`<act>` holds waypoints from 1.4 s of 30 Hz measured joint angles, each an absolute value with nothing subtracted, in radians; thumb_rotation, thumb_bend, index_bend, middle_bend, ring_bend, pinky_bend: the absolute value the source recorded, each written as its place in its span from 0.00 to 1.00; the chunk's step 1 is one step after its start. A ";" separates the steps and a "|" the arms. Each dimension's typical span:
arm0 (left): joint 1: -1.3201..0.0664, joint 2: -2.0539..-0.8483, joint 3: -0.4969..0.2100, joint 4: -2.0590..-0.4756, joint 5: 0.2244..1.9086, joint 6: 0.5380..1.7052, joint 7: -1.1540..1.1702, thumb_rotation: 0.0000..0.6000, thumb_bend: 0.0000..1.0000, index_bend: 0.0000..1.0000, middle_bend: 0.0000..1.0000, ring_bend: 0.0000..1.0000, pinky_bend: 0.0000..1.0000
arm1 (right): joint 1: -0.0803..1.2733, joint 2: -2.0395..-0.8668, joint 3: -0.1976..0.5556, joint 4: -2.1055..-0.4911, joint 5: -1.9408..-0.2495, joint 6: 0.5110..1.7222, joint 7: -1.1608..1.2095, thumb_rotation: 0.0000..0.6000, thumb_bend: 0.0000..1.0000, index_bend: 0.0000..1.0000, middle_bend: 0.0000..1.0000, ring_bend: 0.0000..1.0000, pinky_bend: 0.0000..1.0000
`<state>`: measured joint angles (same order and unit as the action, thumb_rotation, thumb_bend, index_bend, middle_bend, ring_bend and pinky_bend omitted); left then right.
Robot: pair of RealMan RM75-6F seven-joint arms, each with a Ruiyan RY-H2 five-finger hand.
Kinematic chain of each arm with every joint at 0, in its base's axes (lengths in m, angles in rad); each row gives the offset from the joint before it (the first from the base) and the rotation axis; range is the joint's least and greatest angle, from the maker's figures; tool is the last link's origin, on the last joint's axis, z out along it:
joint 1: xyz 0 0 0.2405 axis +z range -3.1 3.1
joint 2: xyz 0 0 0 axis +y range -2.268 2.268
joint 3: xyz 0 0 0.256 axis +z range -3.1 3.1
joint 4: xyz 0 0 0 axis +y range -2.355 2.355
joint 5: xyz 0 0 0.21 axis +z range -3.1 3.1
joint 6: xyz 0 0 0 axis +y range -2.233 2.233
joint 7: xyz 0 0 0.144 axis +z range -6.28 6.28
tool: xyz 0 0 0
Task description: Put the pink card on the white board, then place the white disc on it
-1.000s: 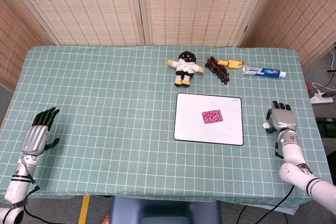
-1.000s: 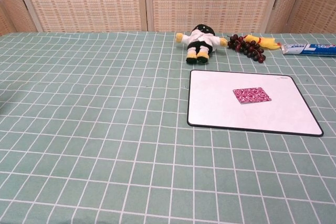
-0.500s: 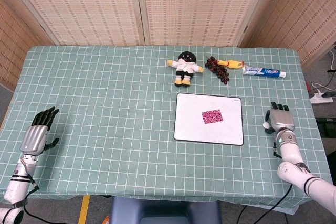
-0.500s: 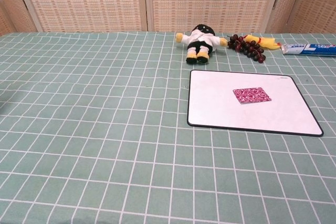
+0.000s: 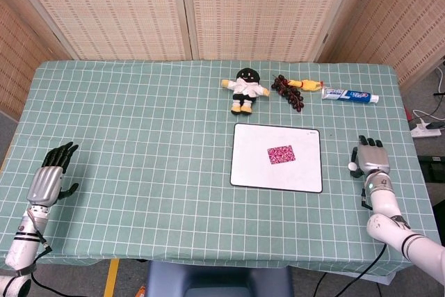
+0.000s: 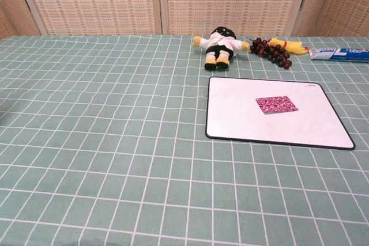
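The pink patterned card (image 5: pixel 281 154) (image 6: pixel 277 104) lies flat on the white board (image 5: pixel 254 165) (image 6: pixel 236 116), at about the board's middle. The small white disc (image 5: pixel 352 166) sits on the tablecloth right of the board, just at the thumb side of my right hand (image 5: pixel 372 157). That hand lies palm down near the table's right edge with its fingers partly bent and nothing visibly gripped. My left hand (image 5: pixel 52 175) rests near the front left corner, fingers apart and empty. The chest view shows neither hand.
A plush doll (image 5: pixel 244 89) (image 6: pixel 220 46), dark grapes (image 5: pixel 288 91) (image 6: pixel 271 50), a yellow toy (image 5: pixel 306 84) (image 6: pixel 290 45) and a toothpaste tube (image 5: pixel 350 94) (image 6: pixel 340 53) line the far side behind the board. Green checked cloth (image 5: pixel 139 137) covers the table.
My right hand has hardly moved. Card, board, disc and left hand have not moved.
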<state>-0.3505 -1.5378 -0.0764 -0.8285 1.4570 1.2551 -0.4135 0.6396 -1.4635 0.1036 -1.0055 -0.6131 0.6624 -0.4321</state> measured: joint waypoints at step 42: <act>-0.342 -1.510 -0.097 -0.842 1.437 1.264 -0.448 1.00 0.22 0.00 0.00 0.00 0.00 | 0.930 -1.580 0.131 -1.164 -0.477 0.713 -0.620 1.00 0.32 0.55 0.00 0.00 0.00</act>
